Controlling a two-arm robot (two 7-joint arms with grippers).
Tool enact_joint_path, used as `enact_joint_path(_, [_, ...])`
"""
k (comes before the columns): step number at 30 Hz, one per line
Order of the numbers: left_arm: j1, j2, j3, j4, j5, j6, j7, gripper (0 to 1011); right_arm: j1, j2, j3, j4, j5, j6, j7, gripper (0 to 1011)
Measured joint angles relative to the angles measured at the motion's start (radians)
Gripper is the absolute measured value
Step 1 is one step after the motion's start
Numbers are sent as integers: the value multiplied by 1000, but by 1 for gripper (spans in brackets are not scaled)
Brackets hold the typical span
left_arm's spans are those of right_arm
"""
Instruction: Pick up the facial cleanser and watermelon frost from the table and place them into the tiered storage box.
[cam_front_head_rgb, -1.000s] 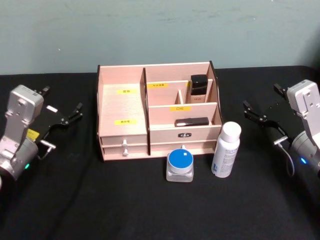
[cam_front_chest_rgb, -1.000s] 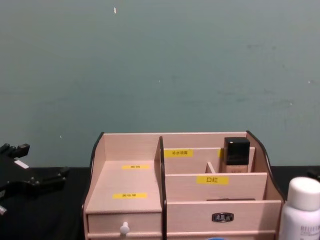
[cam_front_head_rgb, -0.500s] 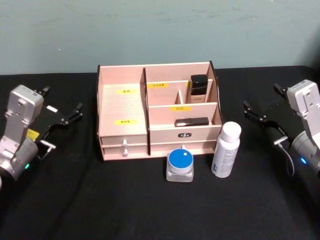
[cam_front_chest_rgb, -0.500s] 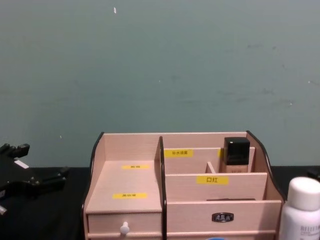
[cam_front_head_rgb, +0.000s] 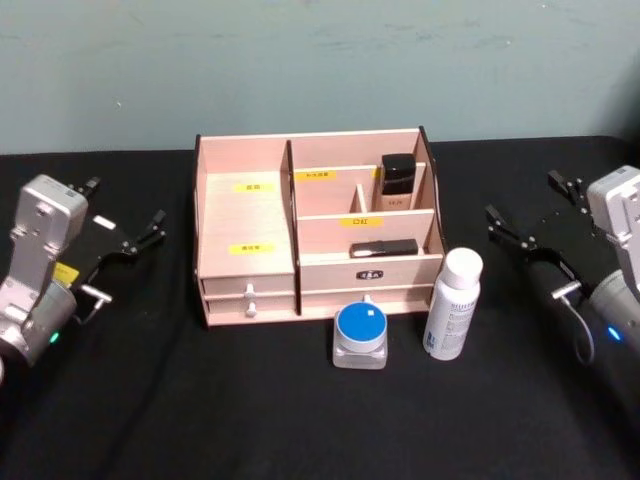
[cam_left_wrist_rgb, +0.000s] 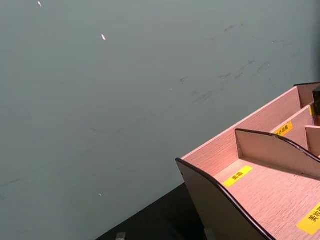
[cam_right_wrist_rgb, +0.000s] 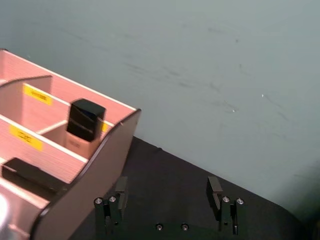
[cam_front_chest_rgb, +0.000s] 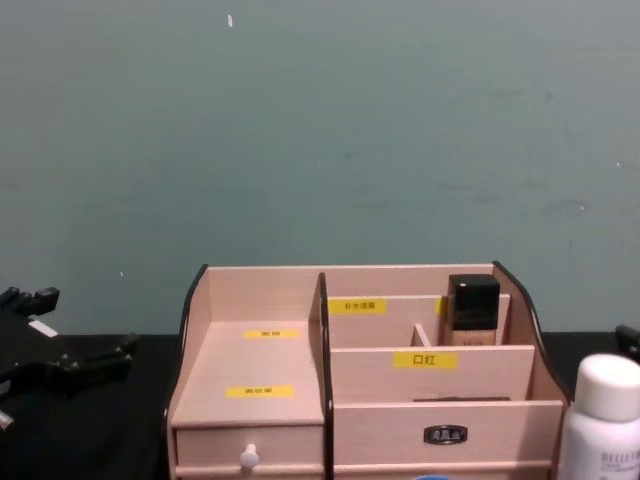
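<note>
Head view shows the white facial cleanser (cam_front_head_rgb: 452, 303) upright at 5 o'clock of the tiered storage box (cam_front_head_rgb: 245, 160), the watermelon frost (cam_front_head_rgb: 360, 333), probably this blue-lidded jar, at 6, handy to the right gripper (cam_front_head_rgb: 522, 197), spread empty at 3, the left gripper (cam_front_head_rgb: 125, 205) likewise at 9.
</note>
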Motion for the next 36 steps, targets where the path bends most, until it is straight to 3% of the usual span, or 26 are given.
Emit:
enact_joint_path(11, [0,0,0,0,0,0,0,1009,-200,87,103,-238,39,-34,3,1002])
enact_joint_path(12, [0,0,0,0,0,0,0,1010,-200,87,103,-238,39,-34,3,1002])
enact_joint_path(15, [0,0,0,0,0,0,0,1010,-275,115,141,-318,40,-57,-3,1002])
enact_joint_path(19, [0,0,0,0,0,0,0,1010,-338,134,166,-381,40,-74,-2,1002])
enact_joint_path(27, [0,0,0,0,0,0,0,1010,-418,146,170,-454,90,-58,60,1002])
enact_joint_path(36, [0,0,0,0,0,0,0,1010,-425,125,156,-439,123,26,103,1002])
